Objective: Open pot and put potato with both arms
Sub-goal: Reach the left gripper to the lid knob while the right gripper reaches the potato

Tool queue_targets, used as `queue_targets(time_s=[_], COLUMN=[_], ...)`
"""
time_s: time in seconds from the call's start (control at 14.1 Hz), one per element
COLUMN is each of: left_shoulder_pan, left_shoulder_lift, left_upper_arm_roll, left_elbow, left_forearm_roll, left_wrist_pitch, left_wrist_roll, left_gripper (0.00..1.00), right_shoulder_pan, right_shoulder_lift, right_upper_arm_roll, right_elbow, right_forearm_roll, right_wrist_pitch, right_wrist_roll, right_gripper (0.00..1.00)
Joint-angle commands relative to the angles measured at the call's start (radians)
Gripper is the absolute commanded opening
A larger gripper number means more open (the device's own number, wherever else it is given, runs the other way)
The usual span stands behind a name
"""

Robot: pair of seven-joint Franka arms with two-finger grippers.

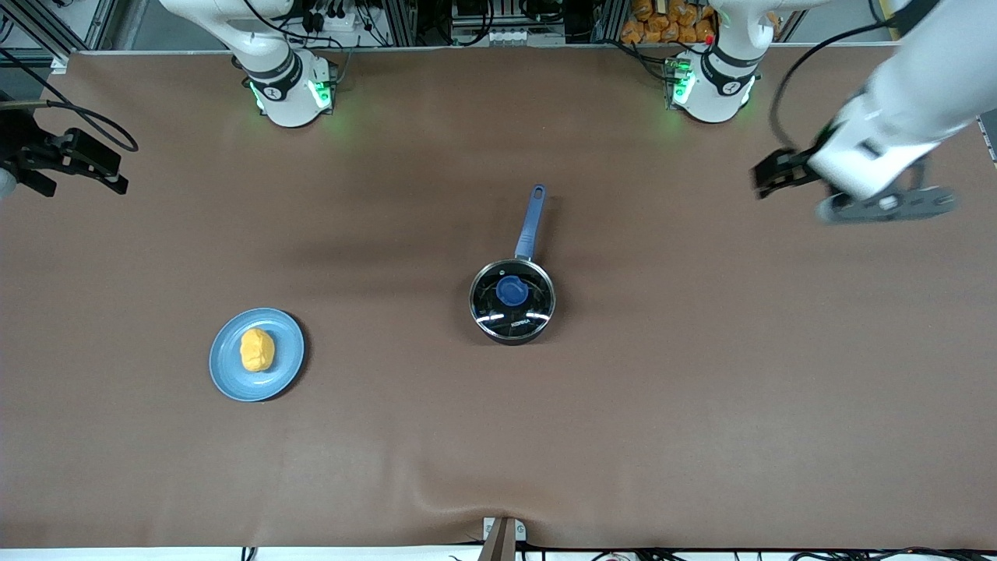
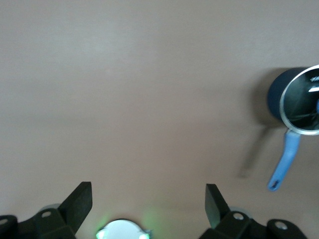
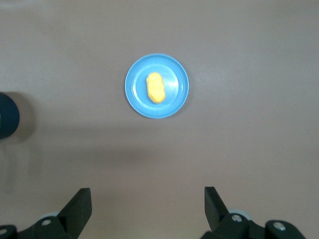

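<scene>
Pot (image 1: pixel 512 299) mid-table with its glass lid (image 1: pixel 512 294) on, blue handle at 12 o'clock toward the bases, potato (image 1: pixel 256 350) on a light-blue plate (image 1: pixel 284 375) toward my right arm's end — left gripper (image 2: pixel 148 199) spread over bare table (image 1: pixel 701 389), right gripper (image 3: pixel 148 199) spread too, both empty.

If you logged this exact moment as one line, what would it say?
lid: on pot | potato: on plate | left gripper: open, over bare table | right gripper: open, over bare table
</scene>
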Motion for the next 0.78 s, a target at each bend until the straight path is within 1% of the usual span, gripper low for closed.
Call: queue_targets(time_s=[0.0, 0.21, 0.35, 0.42, 0.64, 0.71], left_shoulder_pan=[-0.083, -0.209, -0.267, -0.293, -0.364, -0.400], left_shoulder_lift=[0.088, 0.206, 0.283, 0.316, 0.402, 0.428], left_upper_arm_roll=[-0.011, -0.008, -0.002, 0.001, 0.016, 0.022], left_elbow=[0.037, 0.106, 0.145, 0.148, 0.148, 0.148], left_forearm_roll=[0.003, 0.013, 0.015, 0.015, 0.039, 0.067], left_wrist_pitch=[0.064, 0.110, 0.156, 0.202, 0.328, 0.360], left_wrist_roll=[-0.162, -0.360, -0.438, -0.454, -0.527, -0.560], left_gripper=[1.00, 1.00, 1.00, 1.00, 1.00, 1.00], right_shoulder_pan=[0.020, 0.020, 0.023, 0.024, 0.017, 0.015], right_shoulder_lift=[-0.006, 0.001, 0.033, 0.071, 0.111, 0.157], right_upper_arm_roll=[0.002, 0.002, 0.002, 0.002, 0.002, 0.002], right_elbow=[0.005, 0.003, 0.000, 0.000, -0.004, 0.002], right_forearm_roll=[-0.009, -0.009, -0.012, -0.012, -0.012, -0.008], right_wrist_pitch=[0.047, 0.085, 0.082, 0.066, 0.070, 0.090], right_wrist_roll=[0.017, 0.022, 0.016, 0.017, 0.013, 0.011], right_gripper=[1.00, 1.00, 1.00, 1.00, 1.00, 1.00])
